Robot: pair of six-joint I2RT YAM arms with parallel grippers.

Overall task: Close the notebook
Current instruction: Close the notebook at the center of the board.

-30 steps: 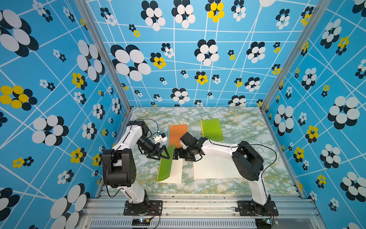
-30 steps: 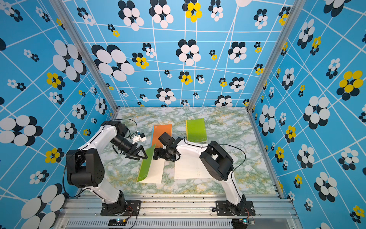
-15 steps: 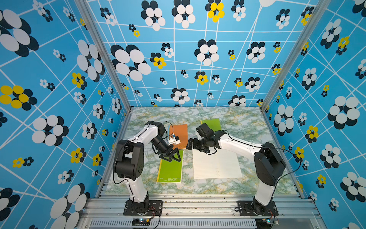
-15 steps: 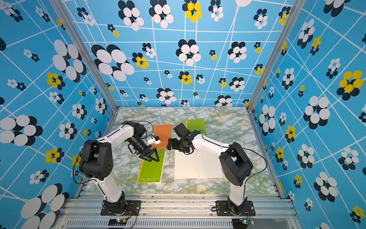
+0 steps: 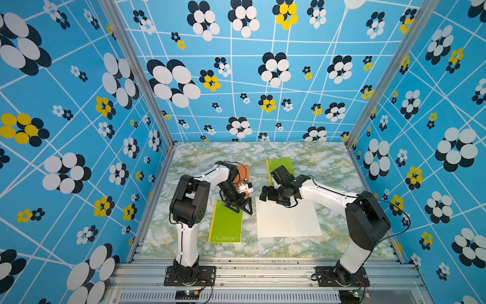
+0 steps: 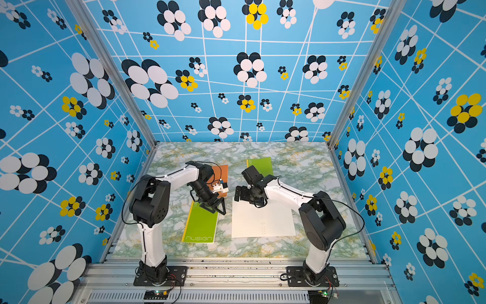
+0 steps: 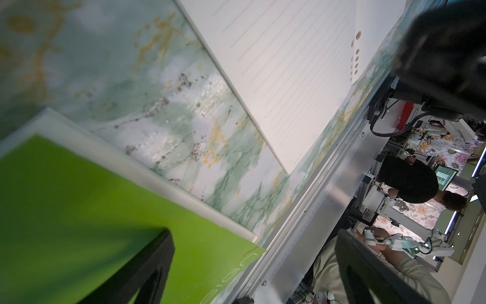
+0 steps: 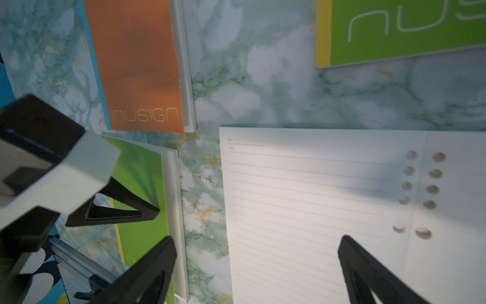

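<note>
Near left on the bench [image 5: 328, 168], closed notebook [image 5: 225, 226] sits under the left tool [image 5: 243, 210], jaws spread; right tool [image 5: 266, 195] gaping too.

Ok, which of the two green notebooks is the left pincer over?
The front green notebook, beside the lined white pages; the left pincer hangs over its far end. The rear green notebook lies behind the right arm.
</note>
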